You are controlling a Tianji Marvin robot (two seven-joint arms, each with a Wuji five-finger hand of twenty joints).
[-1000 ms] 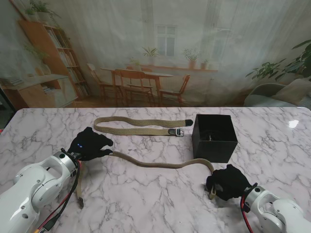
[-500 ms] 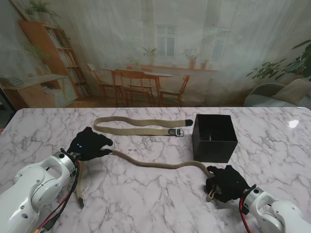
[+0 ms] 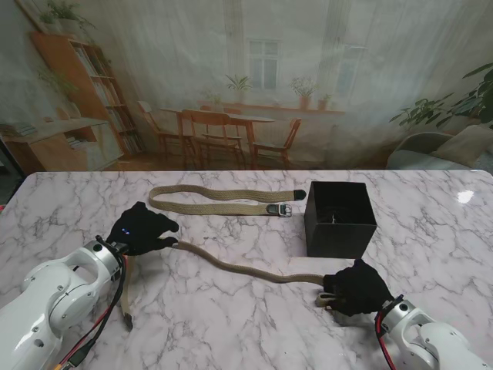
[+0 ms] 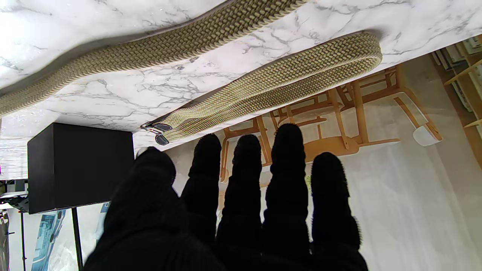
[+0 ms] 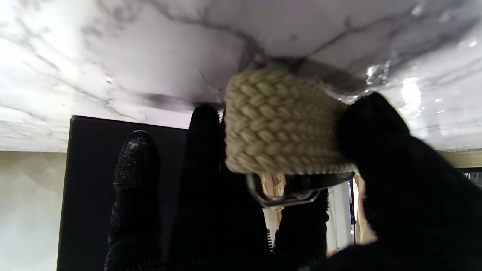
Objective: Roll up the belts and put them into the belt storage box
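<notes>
Lying stretched across the marble table (image 3: 231,316), a tan woven belt (image 3: 231,264), running from the left hand (image 3: 142,228) toward the black box (image 3: 340,218) and ending just in front of the box, on the side nearer to me. Being pinched at that end by the right hand (image 3: 356,287), thumb and fingers (image 5: 137,169) closing on the belt's folded tip, its metal buckle (image 5: 280,197) showing beneath the weave in the right wrist view. Placed near the belt's other end, the left hand, fingers (image 4: 246,169) held straight and close together in the left wrist view; whether gripping or only pressing, cannot tell. Lying farther from me, to the left of the box, a second belt (image 3: 216,200), folded double, its buckle (image 3: 280,209) sitting just beside the box's left wall. Standing upright, the box, open at the top.
</notes>
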